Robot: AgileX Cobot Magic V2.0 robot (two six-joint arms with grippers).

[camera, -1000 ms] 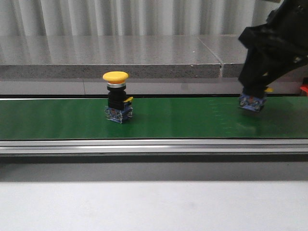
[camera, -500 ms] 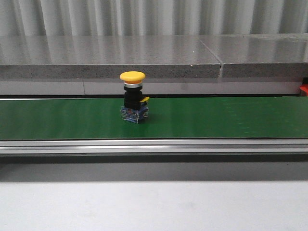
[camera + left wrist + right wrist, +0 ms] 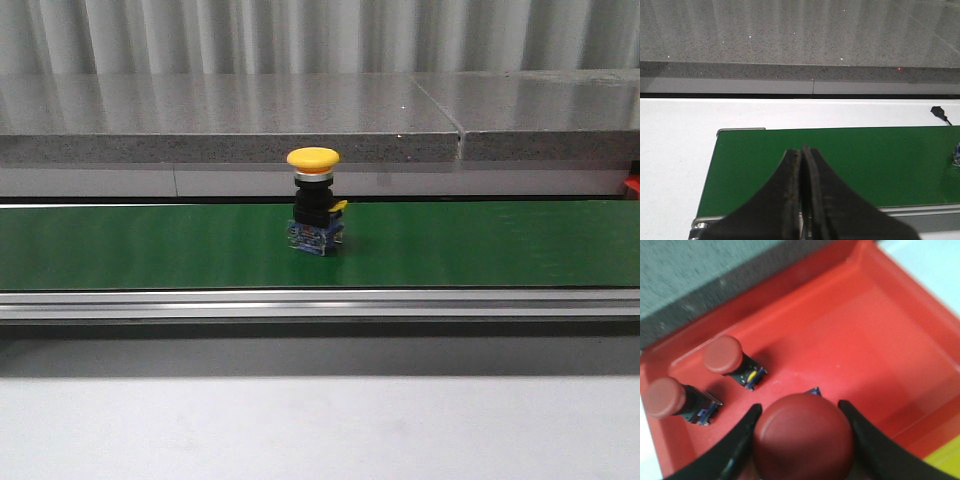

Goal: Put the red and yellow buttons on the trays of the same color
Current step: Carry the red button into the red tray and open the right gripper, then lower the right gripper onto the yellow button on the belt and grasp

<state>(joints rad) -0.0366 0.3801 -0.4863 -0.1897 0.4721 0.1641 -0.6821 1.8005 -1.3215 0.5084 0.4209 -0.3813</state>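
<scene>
A factory-like test line: green conveyor belt [image 3: 150, 245], corrugated metal wall [image 3: 300, 35] behind.

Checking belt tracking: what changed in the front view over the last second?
The yellow button rode the green belt toward the robot's right, upright all the way. The right arm, which was at the belt's right end over another button, has gone out of the front view, and that button with it. The right gripper now holds a red button over the red tray. The belt and stone ledge look unchanged.
</scene>
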